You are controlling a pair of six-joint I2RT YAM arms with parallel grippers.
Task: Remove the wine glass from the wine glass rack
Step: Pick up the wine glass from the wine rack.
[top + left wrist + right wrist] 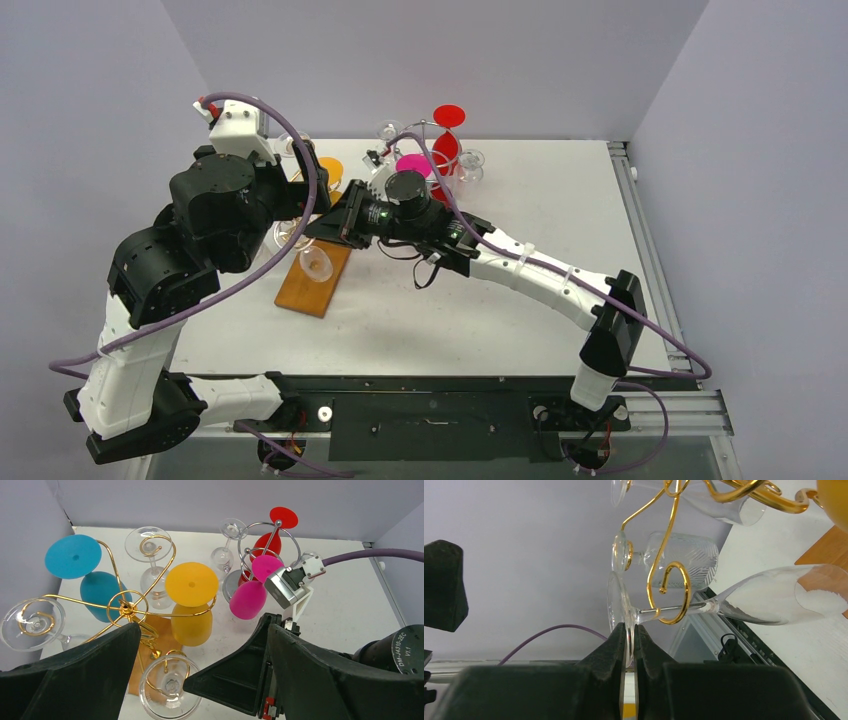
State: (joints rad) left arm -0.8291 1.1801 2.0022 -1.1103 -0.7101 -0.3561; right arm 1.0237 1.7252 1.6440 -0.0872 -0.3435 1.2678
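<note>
**Right claw pinches glass by its foot; stem not yet clear of the hook**

My right claw (629,636) is clenched on the rim of the clear wine glass's (769,597) foot. The glass hangs just ahead of the claw's tips, its stem lying in a gold curl (672,599) of the rack and its bowl reaching away over the wooden base (300,292). My left claw (200,625) hovers above with its fingers spread wide, grasping nothing.

I judge that the grasp is made and the withdrawal comes next. The stem has to slide out through the curl's gap without twisting the thin foot between the pads. I cannot tell from here which way that gap faces.

Room is tight. A second clear glass (679,555) hangs close beyond the claw's tips, and a yellow glass (192,585) hangs close beside the held one. The open ground looks to be behind the claw, back along its own arm, over the bare table (560,200).
</note>
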